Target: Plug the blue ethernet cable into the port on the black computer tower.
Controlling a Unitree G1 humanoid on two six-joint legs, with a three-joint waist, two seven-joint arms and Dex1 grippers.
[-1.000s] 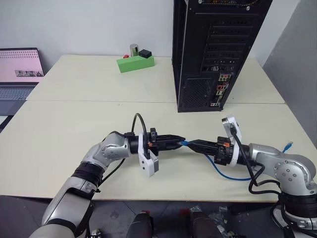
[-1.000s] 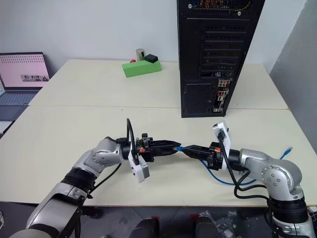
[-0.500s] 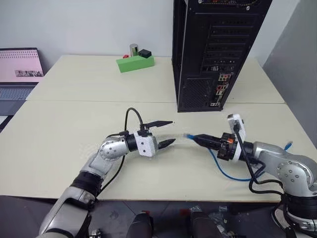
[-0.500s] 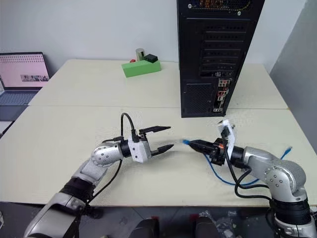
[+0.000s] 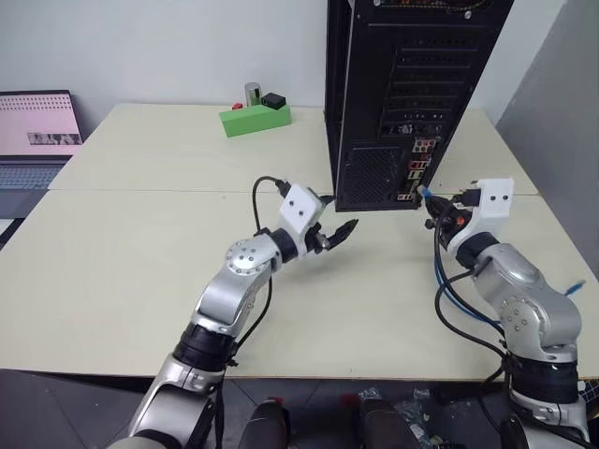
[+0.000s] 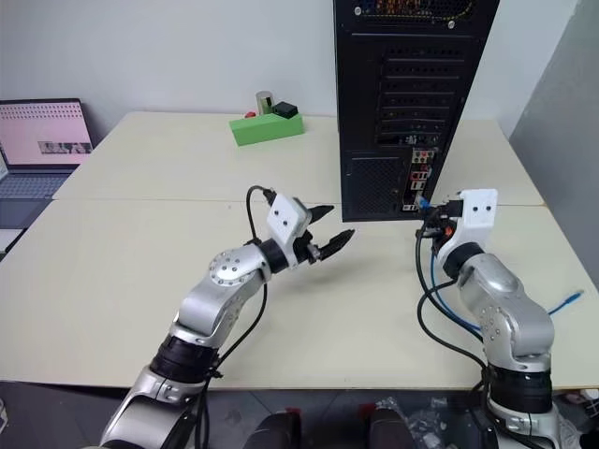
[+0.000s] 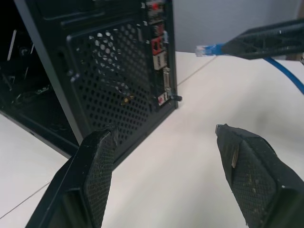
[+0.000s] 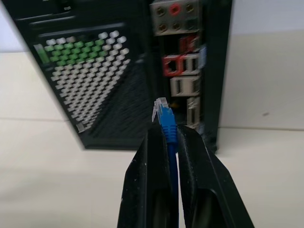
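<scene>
Both arms have swung up from the near middle of the table toward the tower, and the left gripper has let go of the plug.

From the head views, the right gripper sits just right of the black computer tower, pinched on the blue ethernet cable, whose slack loops down beside that arm. The table lies bare to the left; a green block and a laptop sit far off.

From the left wrist view, the splayed fingers frame the tower's mesh vent, with the plug hovering apart from the sockets.

From the right wrist view, the clear plug juts from the closed fingertips, short of the port strip, not yet inserted.
</scene>
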